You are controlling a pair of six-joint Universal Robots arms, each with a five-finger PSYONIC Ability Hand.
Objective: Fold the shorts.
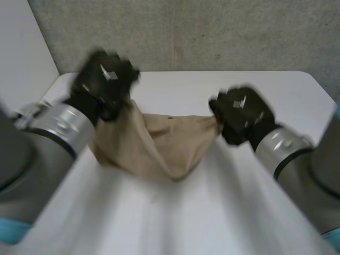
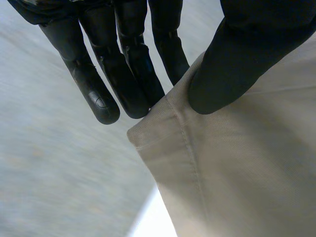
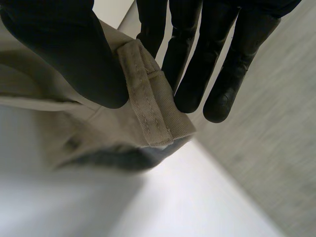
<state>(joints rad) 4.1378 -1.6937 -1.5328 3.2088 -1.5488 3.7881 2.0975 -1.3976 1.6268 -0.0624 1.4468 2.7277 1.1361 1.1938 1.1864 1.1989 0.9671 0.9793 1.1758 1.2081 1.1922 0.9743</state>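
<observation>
The tan shorts [image 1: 154, 141] hang lifted over the white table [image 1: 175, 212], sagging in the middle between both hands. My left hand [image 1: 103, 79] holds one upper corner high at the far left. In the left wrist view its thumb [image 2: 232, 69] pinches the hemmed corner of the shorts [image 2: 237, 168] against straight fingers [image 2: 128, 74]. My right hand [image 1: 241, 114] holds the opposite end at the right. In the right wrist view its thumb [image 3: 74, 54] presses the waistband with a belt loop [image 3: 145, 103] against the fingers [image 3: 197, 59].
A grey concrete wall [image 1: 186, 32] rises behind the table's far edge. A pale panel [image 1: 21, 48] stands at the far left. Bare tabletop lies in front of the hanging shorts.
</observation>
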